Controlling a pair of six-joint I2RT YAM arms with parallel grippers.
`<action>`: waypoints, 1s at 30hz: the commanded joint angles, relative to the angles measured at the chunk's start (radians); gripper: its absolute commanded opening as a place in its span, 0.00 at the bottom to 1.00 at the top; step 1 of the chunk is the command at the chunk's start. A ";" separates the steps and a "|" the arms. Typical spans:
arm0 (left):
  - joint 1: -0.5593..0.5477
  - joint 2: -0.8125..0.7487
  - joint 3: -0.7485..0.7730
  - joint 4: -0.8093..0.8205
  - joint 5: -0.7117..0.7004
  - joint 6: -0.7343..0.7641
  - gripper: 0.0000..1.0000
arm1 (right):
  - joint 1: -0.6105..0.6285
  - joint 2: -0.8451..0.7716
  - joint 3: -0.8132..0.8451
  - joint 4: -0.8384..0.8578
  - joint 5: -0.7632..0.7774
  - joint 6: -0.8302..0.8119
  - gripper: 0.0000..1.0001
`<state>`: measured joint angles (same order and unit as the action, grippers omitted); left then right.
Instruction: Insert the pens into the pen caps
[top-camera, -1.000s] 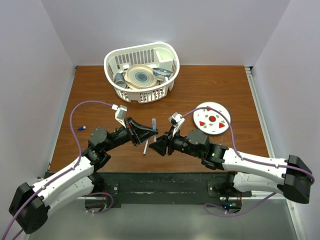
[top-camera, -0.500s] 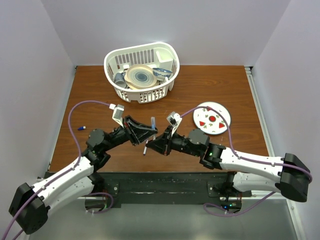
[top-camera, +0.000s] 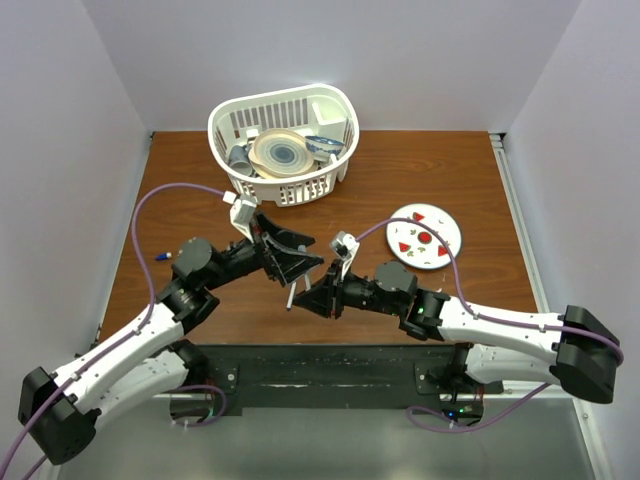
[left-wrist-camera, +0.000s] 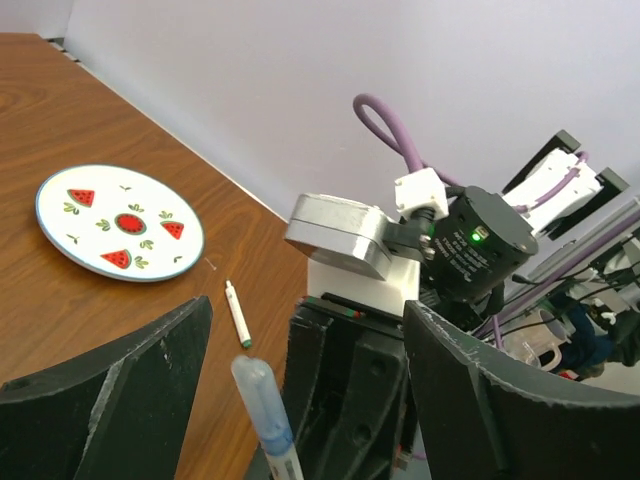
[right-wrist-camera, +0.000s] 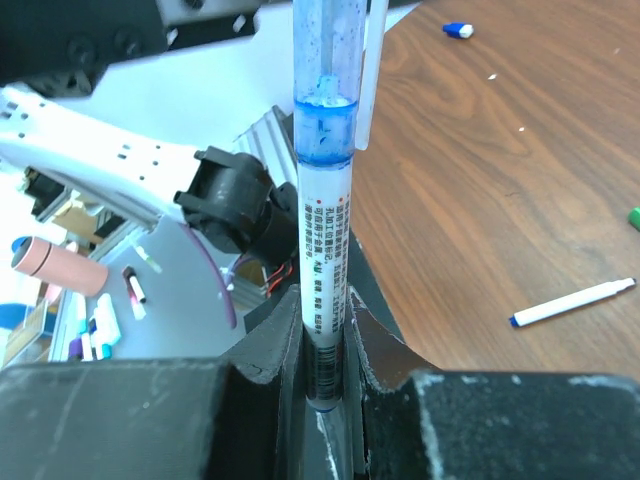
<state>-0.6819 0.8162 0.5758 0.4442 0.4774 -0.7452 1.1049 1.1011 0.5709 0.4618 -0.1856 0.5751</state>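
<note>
Opening wide, our left fingers (left-wrist-camera: 120, 390) have let go of the pen (right-wrist-camera: 322, 250), which stands above the bench (left-wrist-camera: 60, 300) clamped in our closed right fingers (right-wrist-camera: 385, 350), its clear cap (right-wrist-camera: 325, 60) seemingly seated. The pen's long axis runs from the right fingers straight into the gap between the left ones. A second pen (left-wrist-camera: 237, 315) lies flat just beside the plate (left-wrist-camera: 118, 222), nearer our right arm, we judge.

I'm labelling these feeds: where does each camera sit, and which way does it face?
Top external: above and behind the bases, looking down on the table, basket, left arm and right arm.
Left wrist: past the open left gripper toward the plate and right arm.
Right wrist: along the right gripper, shut on the pen, toward the left arm.
Shared: both wrist views show that capped pen.
</note>
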 joint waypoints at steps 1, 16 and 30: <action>-0.001 0.032 0.067 -0.062 0.004 0.078 0.81 | 0.001 -0.026 0.001 0.035 -0.048 -0.015 0.00; -0.002 0.067 0.093 -0.050 0.050 0.046 0.40 | 0.001 -0.024 -0.006 0.058 -0.077 0.002 0.00; -0.027 0.037 -0.157 0.236 0.199 -0.198 0.00 | -0.088 -0.024 0.196 0.000 -0.035 -0.052 0.00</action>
<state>-0.6697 0.8803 0.4839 0.6525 0.5400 -0.8845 1.0992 1.0992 0.6159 0.3630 -0.2481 0.5411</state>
